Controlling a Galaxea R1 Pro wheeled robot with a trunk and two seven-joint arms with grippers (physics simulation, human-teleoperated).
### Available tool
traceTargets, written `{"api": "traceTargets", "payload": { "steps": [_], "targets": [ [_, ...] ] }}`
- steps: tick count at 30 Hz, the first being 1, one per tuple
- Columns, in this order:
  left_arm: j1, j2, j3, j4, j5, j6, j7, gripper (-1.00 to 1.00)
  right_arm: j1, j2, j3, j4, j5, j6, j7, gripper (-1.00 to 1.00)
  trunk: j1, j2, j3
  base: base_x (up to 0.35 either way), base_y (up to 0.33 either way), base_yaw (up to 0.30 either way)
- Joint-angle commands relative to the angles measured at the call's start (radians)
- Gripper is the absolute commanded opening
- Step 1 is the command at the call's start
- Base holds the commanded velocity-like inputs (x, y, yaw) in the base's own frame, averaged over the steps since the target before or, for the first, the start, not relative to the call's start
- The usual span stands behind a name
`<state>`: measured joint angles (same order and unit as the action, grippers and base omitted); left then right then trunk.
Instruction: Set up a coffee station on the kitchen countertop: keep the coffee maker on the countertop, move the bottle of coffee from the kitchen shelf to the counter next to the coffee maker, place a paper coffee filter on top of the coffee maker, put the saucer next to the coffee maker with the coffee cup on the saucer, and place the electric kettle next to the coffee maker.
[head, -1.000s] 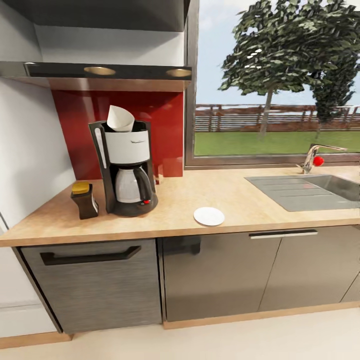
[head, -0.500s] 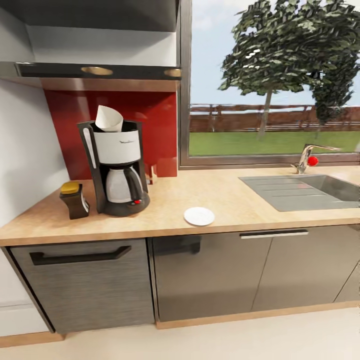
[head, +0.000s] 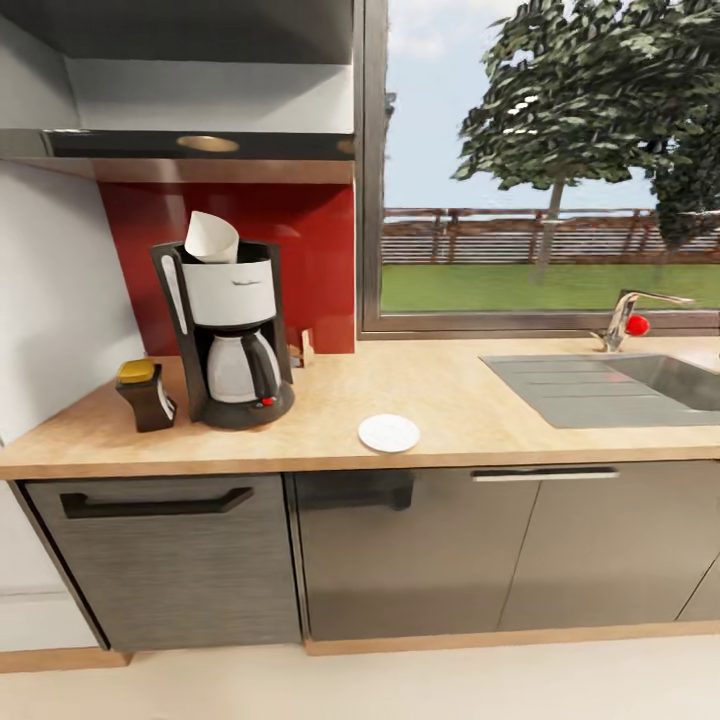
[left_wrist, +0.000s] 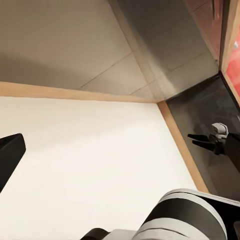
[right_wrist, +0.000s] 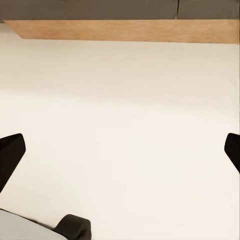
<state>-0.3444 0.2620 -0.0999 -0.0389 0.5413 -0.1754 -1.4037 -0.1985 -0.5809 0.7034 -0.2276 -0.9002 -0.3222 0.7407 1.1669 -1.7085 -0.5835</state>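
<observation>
On the kitchen countertop (head: 480, 400) the coffee maker (head: 228, 335) stands at the left, in front of a red backsplash. The paper coffee filter (head: 211, 238) sits on top of it. The bottle of coffee (head: 143, 394) stands just left of the machine, and the saucer (head: 389, 433) lies bare to its right near the front edge. The kitchen shelf (head: 200, 146) hangs above. The coffee cup and the electric kettle are out of view. My left gripper (left_wrist: 120, 155) and right gripper (right_wrist: 120, 152) hang low over the pale floor, both open with nothing between the fingers.
A grey sink (head: 620, 385) with a faucet (head: 628, 318) sits at the counter's right, under a large window. Grey-brown cabinet fronts (head: 400, 550) with black handles run below the worktop. A wooden plinth (right_wrist: 120, 31) borders the floor. My own body (left_wrist: 182, 217) is close to the left gripper.
The whole head picture has shifted, so the camera has moved a little sideways. The things on the counter have kept their places relative to each other.
</observation>
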Motion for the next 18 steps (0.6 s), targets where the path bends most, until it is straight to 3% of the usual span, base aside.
{"api": "traceTargets", "payload": {
  "steps": [1, 18],
  "targets": [
    [-0.001, 0.000, -0.009, 0.001, 0.008, -0.010, -0.001, 1.00, -0.001, 0.000, 0.008, 0.001, -0.008, -0.005, 0.001, 1.00, 0.000, -0.001, -0.001, 0.000, -0.294, 0.022],
    [-0.001, 0.000, -0.007, 0.001, 0.008, -0.010, -0.002, 1.00, -0.001, 0.000, 0.008, 0.001, -0.008, -0.005, 0.000, 1.00, 0.000, -0.001, -0.001, 0.000, -0.160, 0.003]
  ]
}}
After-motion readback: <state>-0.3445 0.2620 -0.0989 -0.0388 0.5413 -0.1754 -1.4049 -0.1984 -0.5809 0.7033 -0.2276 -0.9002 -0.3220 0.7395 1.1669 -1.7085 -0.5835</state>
